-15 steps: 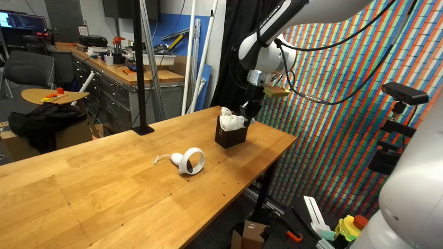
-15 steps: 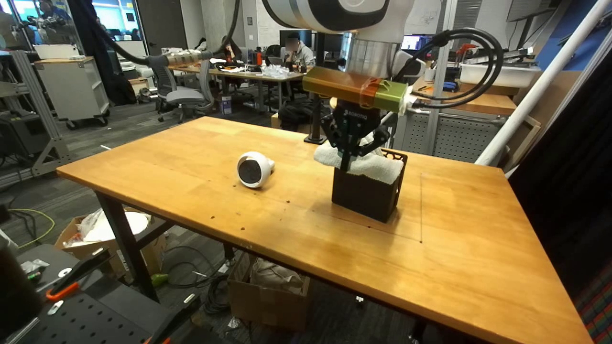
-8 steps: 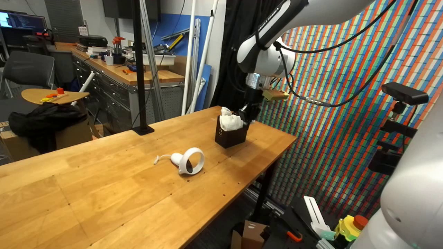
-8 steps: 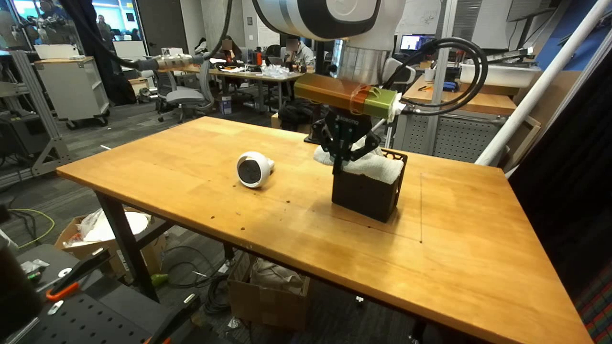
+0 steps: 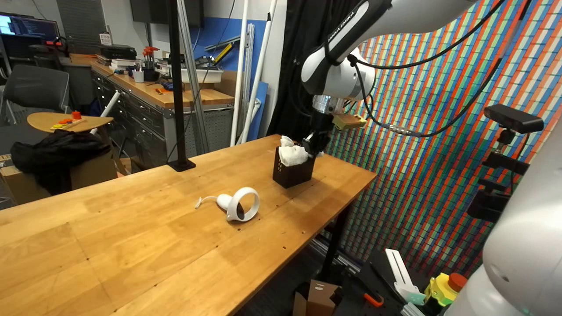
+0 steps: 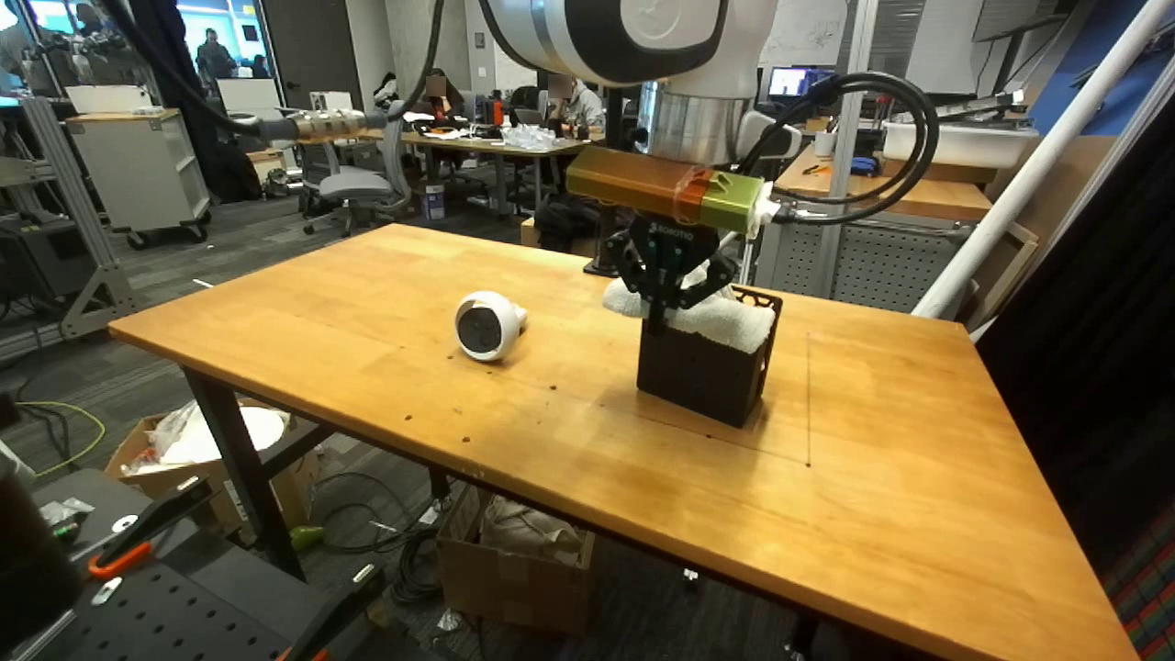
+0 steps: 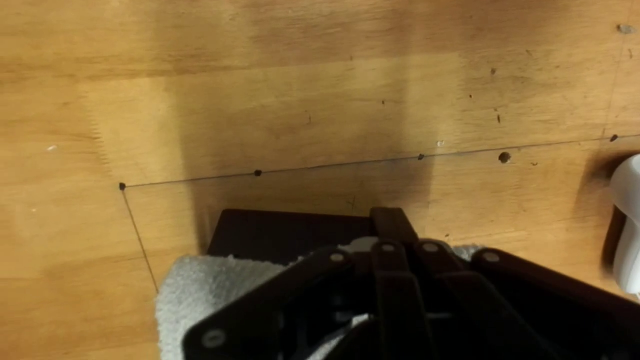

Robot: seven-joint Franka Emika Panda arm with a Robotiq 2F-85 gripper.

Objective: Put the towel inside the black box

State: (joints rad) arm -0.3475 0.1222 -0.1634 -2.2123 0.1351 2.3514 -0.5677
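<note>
1. Wrist view: black two-finger gripper [image 7: 392, 222] looks closed; cannot tell whether any towel is caught
2. White terry-cloth towel [image 5: 292, 156] heaped in mouth of black rectangular box [image 5: 295, 176], one end past the rim; toward far short edge of tan wooden tabletop [image 5: 131, 237] in an exterior view
3. Judged light, soft, grippy; pinch overhanging end, tuck inward

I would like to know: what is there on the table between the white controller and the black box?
Just the tabletop lies between the controller and the box; both exterior views show this stretch.
</note>
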